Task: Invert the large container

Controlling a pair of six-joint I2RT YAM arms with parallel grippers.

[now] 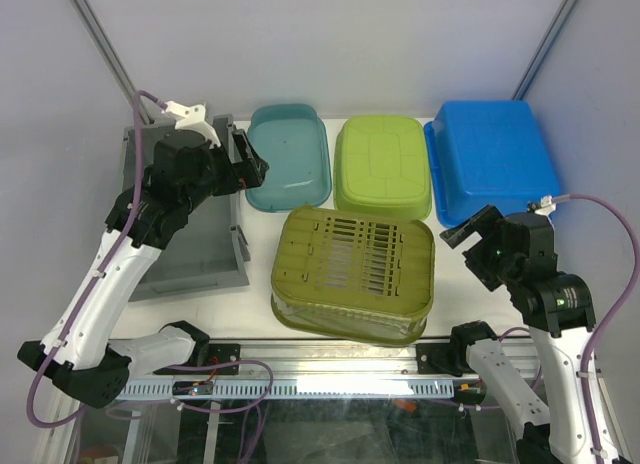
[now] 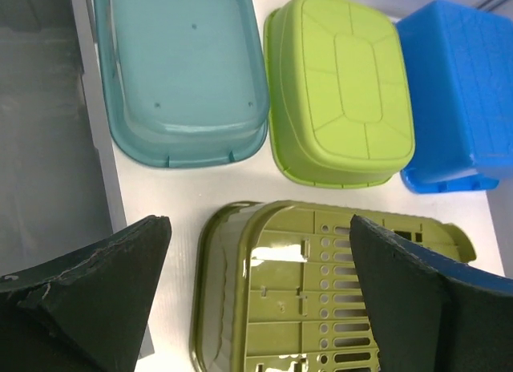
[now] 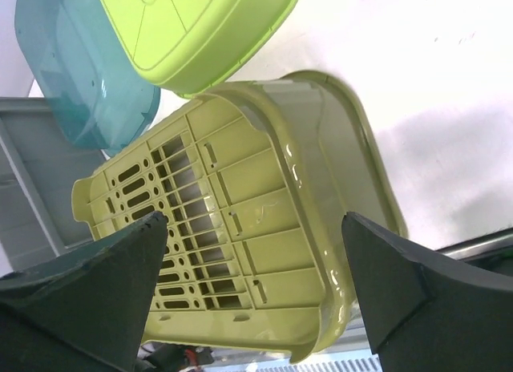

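The large olive-green container (image 1: 355,274) lies upside down at the table's near middle, its slotted bottom facing up. It also shows in the left wrist view (image 2: 321,292) and the right wrist view (image 3: 240,228). My left gripper (image 1: 250,169) hangs open and empty above the table to the container's upper left, apart from it. My right gripper (image 1: 470,234) is open and empty just right of the container, not touching it.
A teal tub (image 1: 288,156), an upside-down lime tub (image 1: 383,166) and an upside-down blue tub (image 1: 492,159) stand in a row at the back. A grey bin (image 1: 190,239) lies at the left. A metal rail (image 1: 320,359) runs along the near edge.
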